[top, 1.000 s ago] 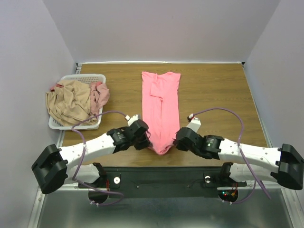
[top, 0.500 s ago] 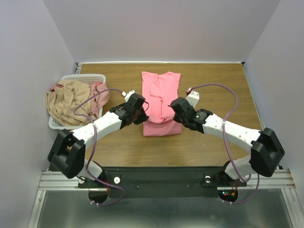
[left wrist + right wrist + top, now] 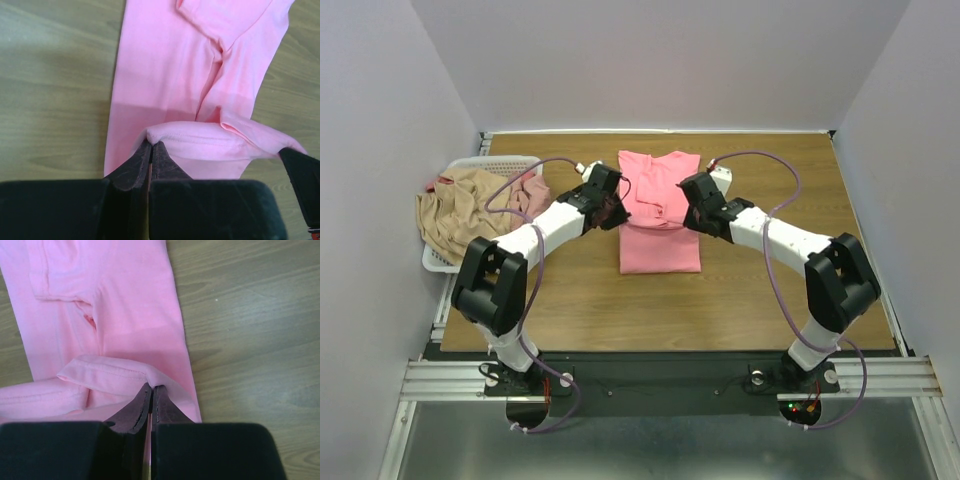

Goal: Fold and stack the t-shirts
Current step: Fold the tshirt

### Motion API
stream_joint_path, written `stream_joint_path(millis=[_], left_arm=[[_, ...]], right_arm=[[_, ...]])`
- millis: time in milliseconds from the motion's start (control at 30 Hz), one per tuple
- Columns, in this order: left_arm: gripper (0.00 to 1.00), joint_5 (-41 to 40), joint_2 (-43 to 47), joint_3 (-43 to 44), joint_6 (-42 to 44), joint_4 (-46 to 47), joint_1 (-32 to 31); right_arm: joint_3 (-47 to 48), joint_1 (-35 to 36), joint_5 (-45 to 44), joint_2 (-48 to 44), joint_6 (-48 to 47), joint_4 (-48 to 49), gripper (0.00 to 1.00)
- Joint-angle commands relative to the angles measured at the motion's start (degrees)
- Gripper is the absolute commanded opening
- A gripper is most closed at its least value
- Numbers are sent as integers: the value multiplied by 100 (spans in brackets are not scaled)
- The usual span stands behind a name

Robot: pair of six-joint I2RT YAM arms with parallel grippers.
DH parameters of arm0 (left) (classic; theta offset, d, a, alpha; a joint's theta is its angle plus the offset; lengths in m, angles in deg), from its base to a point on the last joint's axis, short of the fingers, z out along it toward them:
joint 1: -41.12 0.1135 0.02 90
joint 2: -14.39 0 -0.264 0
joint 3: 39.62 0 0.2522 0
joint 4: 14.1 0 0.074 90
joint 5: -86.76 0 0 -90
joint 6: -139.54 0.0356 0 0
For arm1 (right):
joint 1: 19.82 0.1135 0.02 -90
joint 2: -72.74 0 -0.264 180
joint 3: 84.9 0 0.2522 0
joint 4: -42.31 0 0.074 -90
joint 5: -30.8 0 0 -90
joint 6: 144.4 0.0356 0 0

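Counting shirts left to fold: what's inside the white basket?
A tan shirt and a dusty pink shirt lie bunched in the basket, spilling over its rim. Anything beneath them is covered.

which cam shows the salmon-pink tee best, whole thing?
Top external: the whole salmon-pink t-shirt shows, its lower part doubled over and the hem held at two corners. Left wrist shows only one hem corner pinched in the left gripper and some cloth beyond; right wrist shows the other corner in the right gripper.

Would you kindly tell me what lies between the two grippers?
The salmon-pink t-shirt: its lifted hem stretches from the left gripper to the right gripper, clearest in the top view.
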Motion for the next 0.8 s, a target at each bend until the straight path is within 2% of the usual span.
stream_joint_path(millis=[0,367,533,767], left_arm=[[0,91,-367,583,342,86,130],[0,171,-1149,1400,658,24,420],[0,109,-1685,1998,755,-354,420],[0,180,-1958,2245,826,-415,447]], right_arm=[[448,-219,240,260,-277,343,0],[1037,-632,565,1113,-506,405,0],[1195,-729,671,1394,-497,405,0],[1362,-835,653,1570,-506,405,1]])
